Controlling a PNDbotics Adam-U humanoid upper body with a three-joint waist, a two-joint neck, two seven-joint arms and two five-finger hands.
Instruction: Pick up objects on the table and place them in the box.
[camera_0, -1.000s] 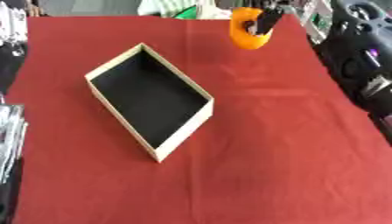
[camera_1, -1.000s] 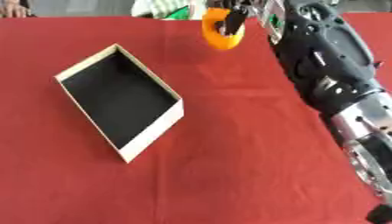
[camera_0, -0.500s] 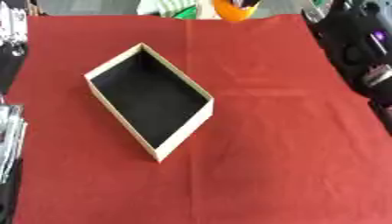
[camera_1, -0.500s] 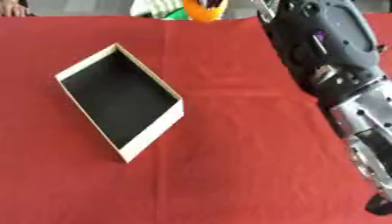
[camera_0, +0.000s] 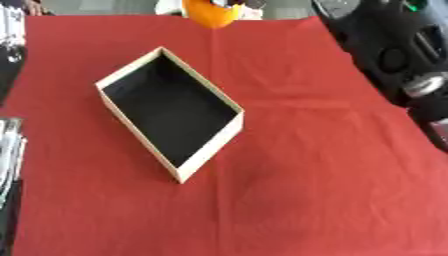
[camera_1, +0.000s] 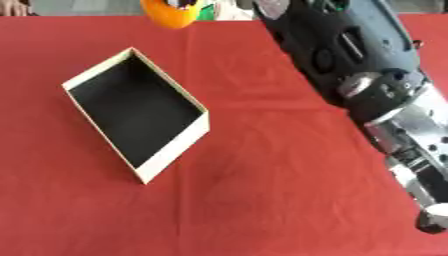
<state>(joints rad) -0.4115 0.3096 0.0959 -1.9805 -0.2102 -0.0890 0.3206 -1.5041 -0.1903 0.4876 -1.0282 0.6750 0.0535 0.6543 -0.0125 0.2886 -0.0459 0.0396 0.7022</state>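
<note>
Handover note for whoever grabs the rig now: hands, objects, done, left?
Right arm reaches to the far edge, carrying the orange object at the top of view; the hand itself is cropped, so its grip can't be seen.
Left hand: out of view.
Box sits open and empty, mid-left on the red cloth.
Done: nothing boxed.
Left: bring the orange object to the box and release.

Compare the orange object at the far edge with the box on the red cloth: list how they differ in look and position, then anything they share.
The orange object is rounded and bright; the box is angular, pale-walled and black inside. The orange object shows at the top edge of the view; the box rests mid-cloth, turned askew. The orange object is much smaller than the box. Both lie over the red cloth.
</note>
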